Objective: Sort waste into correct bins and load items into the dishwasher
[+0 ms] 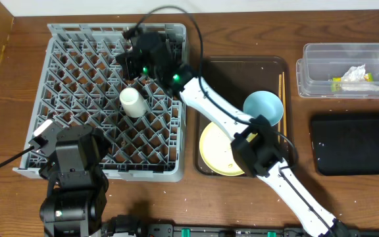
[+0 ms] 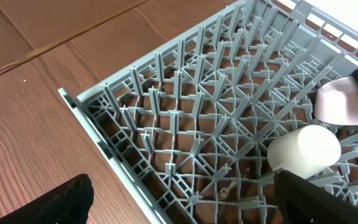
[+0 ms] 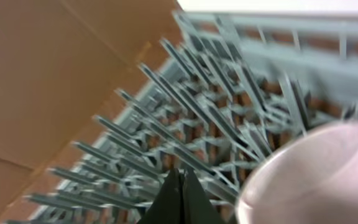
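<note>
The grey dish rack (image 1: 77, 66) fills the left of the table. A small white cup (image 1: 131, 102) stands in it, also in the left wrist view (image 2: 303, 149). The white bowl (image 2: 344, 102) stands among the pegs behind the cup. My right gripper (image 1: 135, 60) reaches over the rack's far part; its fingers (image 3: 180, 177) are shut together, with the bowl (image 3: 316, 180) close beside them. My left gripper (image 2: 185, 205) is open and empty above the rack's near left corner (image 2: 166, 112). The light-blue bowl (image 1: 263, 106), pale-yellow plate (image 1: 219, 150) and chopsticks (image 1: 282, 99) lie on the brown tray.
The dark-brown tray (image 1: 242, 66) sits right of the rack, crossed by my right arm. The clear tub (image 1: 347, 49) at the far right holds the white tissue (image 1: 355, 74) and green-yellow wrapper (image 1: 337, 83). The black tub (image 1: 354, 145) stands in front of it.
</note>
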Available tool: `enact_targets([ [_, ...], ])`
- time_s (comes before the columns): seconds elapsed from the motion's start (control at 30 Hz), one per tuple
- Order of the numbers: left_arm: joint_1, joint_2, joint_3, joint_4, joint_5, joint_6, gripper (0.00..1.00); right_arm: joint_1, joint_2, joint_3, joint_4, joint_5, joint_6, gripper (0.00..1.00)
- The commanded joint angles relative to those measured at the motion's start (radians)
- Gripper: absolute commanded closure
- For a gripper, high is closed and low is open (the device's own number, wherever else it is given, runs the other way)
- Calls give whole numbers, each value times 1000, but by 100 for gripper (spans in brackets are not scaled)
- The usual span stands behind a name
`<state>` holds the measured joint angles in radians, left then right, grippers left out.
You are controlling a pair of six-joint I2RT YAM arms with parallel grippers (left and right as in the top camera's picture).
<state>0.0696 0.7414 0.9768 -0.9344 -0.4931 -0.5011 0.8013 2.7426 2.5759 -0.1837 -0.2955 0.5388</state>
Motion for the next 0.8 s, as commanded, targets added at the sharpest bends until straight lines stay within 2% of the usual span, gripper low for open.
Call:
enact_targets([
  [0.0,4,-2,16,0,-4,-10,6,-6,18,2,3,83,30,99],
  [0.33,4,-2,16,0,-4,-10,6,-25,-3,41,-198,249,-47,98],
  [0.6,4,-2,16,0,-4,-10,6,-9,-89,127,-419,631,-105,97],
  [0.67,4,-2,16,0,-4,-10,6,-10,-100,133,-441,643,-107,97],
  [0.77,4,-2,16,0,-4,-10,6,-15,-101,133,-401,548,-141,96],
])
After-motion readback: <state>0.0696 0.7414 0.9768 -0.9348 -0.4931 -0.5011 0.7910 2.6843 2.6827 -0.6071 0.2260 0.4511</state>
